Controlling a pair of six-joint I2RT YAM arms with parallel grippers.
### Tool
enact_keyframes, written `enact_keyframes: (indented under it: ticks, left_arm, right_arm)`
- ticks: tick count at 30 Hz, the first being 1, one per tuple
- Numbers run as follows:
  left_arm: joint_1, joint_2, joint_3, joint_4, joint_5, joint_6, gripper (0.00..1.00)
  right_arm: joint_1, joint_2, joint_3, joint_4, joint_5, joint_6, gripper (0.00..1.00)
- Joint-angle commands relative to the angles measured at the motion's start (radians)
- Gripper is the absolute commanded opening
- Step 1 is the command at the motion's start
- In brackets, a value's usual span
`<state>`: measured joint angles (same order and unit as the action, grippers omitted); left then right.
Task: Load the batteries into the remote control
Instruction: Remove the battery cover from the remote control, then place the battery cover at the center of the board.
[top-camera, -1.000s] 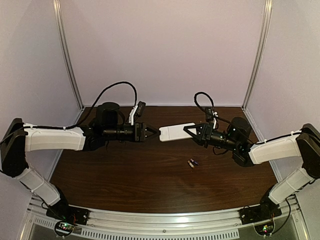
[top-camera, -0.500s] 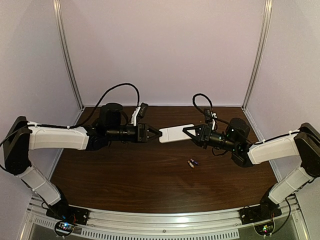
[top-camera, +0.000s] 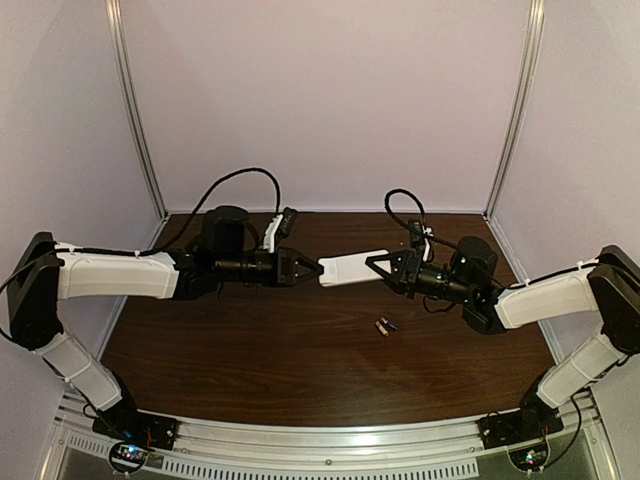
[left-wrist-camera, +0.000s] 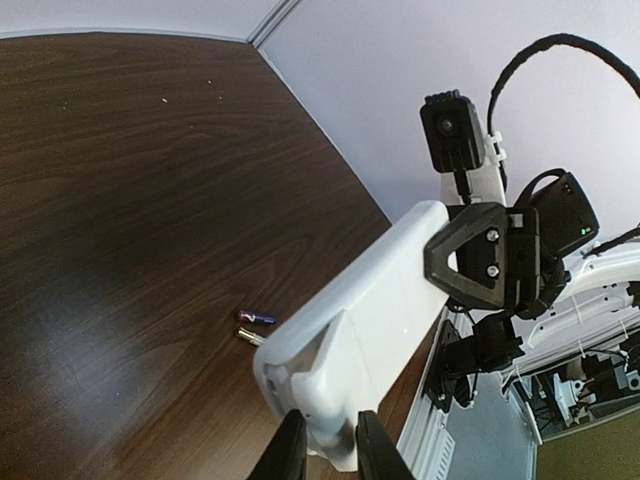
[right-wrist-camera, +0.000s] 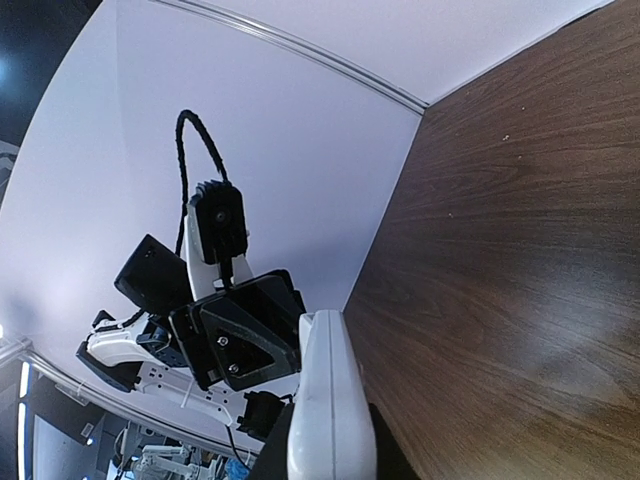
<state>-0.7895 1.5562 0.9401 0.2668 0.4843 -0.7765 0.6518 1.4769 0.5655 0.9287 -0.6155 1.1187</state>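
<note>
Probably a lab test booth: plain walls (top-camera: 330, 100), aluminium frame (top-camera: 135, 110), dark tabletop (top-camera: 300, 360).

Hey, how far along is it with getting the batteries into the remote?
Done: the remote control is off the table, held in the air by the right gripper, shut on one end. In hand: the left gripper brackets the other end; whether it grips yet is unclear. Left: both batteries lie loose on the table, side by side, so neither is loaded.
</note>
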Motion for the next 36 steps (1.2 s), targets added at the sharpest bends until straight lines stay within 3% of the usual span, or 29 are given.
enact_keyframes:
  ticks: [1,13,22,26,36]
  left_arm:
    - [-0.025,0.004,0.034,0.022,0.007,0.014,0.18]
    - [-0.034,0.044,0.059,-0.017,-0.023,0.017,0.17]
    - [-0.034,0.032,0.058,-0.032,-0.034,0.019,0.0]
    - [-0.025,-0.008,0.035,-0.028,-0.058,0.004,0.0]
    - [0.073,-0.041,-0.138,0.148,0.04,-0.091,0.0]
  right_arm:
    - [0.008,-0.005,0.02,-0.053,0.044,-0.038,0.0]
    - [0.011,-0.022,0.028,-0.077,0.04,-0.06,0.0]
    - [0.008,-0.036,0.035,-0.124,0.059,-0.084,0.0]
    - [-0.01,-0.051,0.023,-0.155,0.089,-0.089,0.0]
    - [-0.096,-0.148,-0.007,-0.336,0.152,-0.179,0.0]
